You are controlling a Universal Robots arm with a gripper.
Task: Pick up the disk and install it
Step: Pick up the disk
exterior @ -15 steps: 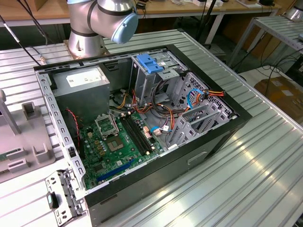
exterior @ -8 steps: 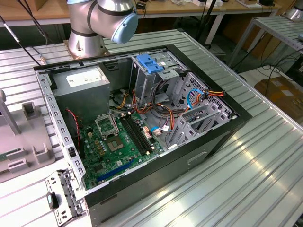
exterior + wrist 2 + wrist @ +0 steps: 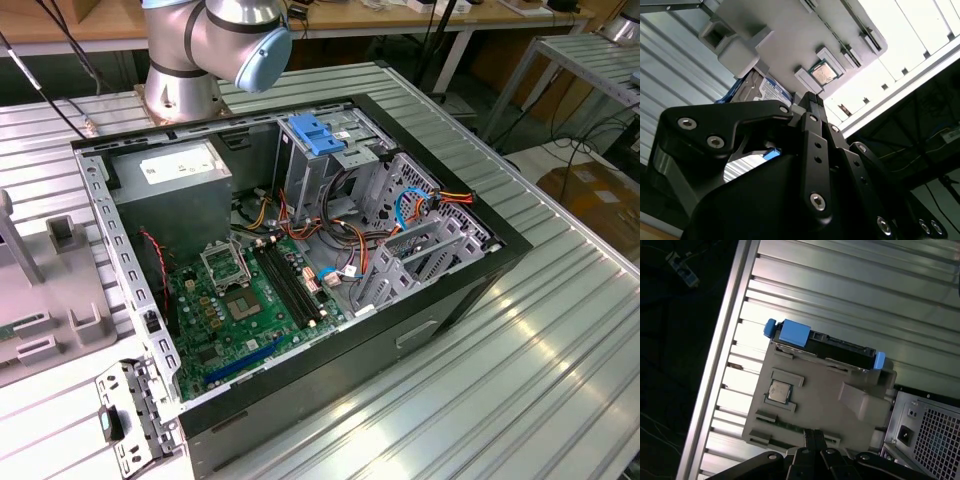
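The disk [image 3: 840, 349] is a dark slab in a light-blue carrier. It lies along one edge of a grey fixture tray [image 3: 840, 410] on the ribbed table. In the second wrist view the disk [image 3: 760, 89] shows its labelled face beside that tray [image 3: 790, 35]. My gripper [image 3: 813, 436] hangs above the tray's other side, well short of the disk, with its black fingers pressed together and nothing between them. Its tips [image 3: 810, 97] show in both wrist views.
A processor chip [image 3: 779, 391] sits in a pocket of the tray. The open computer case [image 3: 400, 330] stands mid-table, with a blue bracket [image 3: 315, 133] on its drive cage and its power supply [image 3: 930, 430] close to the tray. The table edge [image 3: 725, 340] runs near the tray.
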